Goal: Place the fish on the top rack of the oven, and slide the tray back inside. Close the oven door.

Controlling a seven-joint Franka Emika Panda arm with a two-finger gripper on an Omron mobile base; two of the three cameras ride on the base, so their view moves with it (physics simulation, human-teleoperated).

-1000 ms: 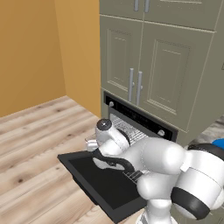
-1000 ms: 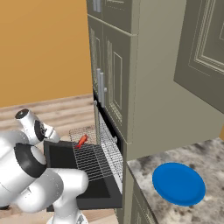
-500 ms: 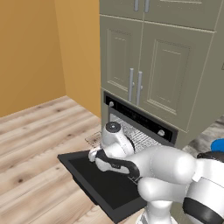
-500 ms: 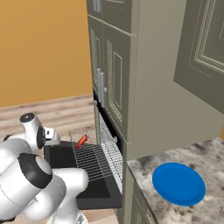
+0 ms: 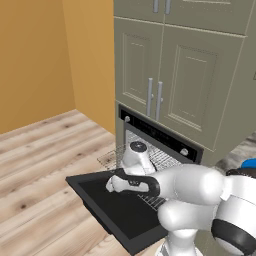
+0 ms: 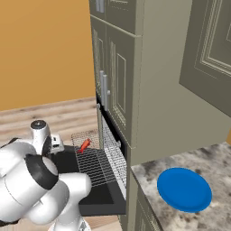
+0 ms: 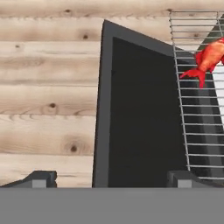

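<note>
Fish point(image 7: 210, 59) is sitting on the pulled-out top rack point(image 6: 97, 164) at 2 o'clock of your spread, empty gripper point(image 7: 109, 177); you're still needing rack slid in and oven door point(image 5: 120, 212) shut.

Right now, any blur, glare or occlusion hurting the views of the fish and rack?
Hand view: sharp, flat even light, no glare; the fish is cut off at the right edge, on the top rack. Right base view: the fish is tiny but unobstructed. Left base view: the arm's body hides much of the rack; the oven door shows no reflections.
</note>
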